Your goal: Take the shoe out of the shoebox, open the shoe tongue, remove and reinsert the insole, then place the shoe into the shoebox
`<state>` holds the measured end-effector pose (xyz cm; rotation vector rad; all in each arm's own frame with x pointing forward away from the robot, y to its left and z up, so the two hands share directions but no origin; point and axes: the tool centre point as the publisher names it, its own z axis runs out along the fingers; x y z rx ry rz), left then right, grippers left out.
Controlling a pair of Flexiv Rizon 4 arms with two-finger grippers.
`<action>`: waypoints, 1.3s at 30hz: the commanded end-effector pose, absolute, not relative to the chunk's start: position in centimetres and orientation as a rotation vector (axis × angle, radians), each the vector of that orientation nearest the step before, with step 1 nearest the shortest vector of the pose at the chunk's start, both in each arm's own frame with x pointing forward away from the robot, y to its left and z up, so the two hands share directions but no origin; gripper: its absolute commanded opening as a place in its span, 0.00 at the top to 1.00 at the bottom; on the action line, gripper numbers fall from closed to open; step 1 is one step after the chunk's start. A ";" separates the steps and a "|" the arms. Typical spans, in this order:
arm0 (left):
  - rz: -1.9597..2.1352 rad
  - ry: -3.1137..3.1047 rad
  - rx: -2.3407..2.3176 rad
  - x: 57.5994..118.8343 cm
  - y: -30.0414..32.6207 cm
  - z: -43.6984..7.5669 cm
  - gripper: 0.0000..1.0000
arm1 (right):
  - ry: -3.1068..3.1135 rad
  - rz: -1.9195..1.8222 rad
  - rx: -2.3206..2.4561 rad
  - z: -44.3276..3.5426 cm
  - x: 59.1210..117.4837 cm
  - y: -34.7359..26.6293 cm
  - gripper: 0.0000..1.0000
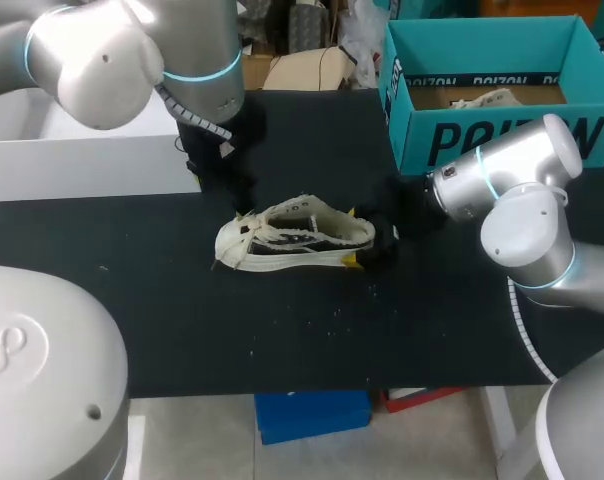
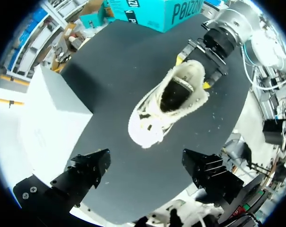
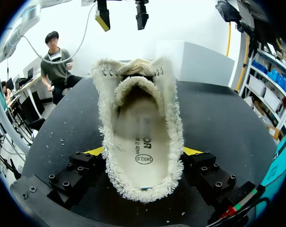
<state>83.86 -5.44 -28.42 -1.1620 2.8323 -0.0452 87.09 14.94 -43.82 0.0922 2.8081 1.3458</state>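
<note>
I see the shoe (image 1: pixel 297 238) at centre frame as rough cloth with frayed, fuzzy edges; the table (image 1: pixel 282 340) is matt black, the shoebox (image 1: pixel 502 140) upper right smooth teal cardboard.

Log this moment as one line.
shoe: on table, outside shoebox | insole: in shoe | right gripper: shut on shoe | left gripper: open above shoe

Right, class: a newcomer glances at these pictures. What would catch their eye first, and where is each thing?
The frayed cream shoe stands out first, sitting in the middle of the black table with its heel clamped between the yellow tips of the right gripper. Next comes the bright teal shoebox at the table's far right corner, open on top, and the left gripper hanging open above the shoe.
</note>
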 end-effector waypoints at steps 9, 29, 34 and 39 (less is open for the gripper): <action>0.062 2.539 -1.820 84.3 -5.8 -28.5 0.00 | 2.807 1.345 0.095 -44.0 87.2 15.1 1.00; 0.107 2.285 -1.969 85.3 -14.6 -31.8 0.00 | 2.807 1.345 0.095 -44.0 87.2 15.1 1.00; 0.161 2.291 -1.944 85.6 -16.3 -32.9 0.00 | 2.807 1.345 0.095 -44.0 87.2 15.1 1.00; 0.244 2.300 -1.921 85.7 -17.7 -34.5 0.00 | 2.807 1.345 0.095 -44.0 87.2 15.1 1.00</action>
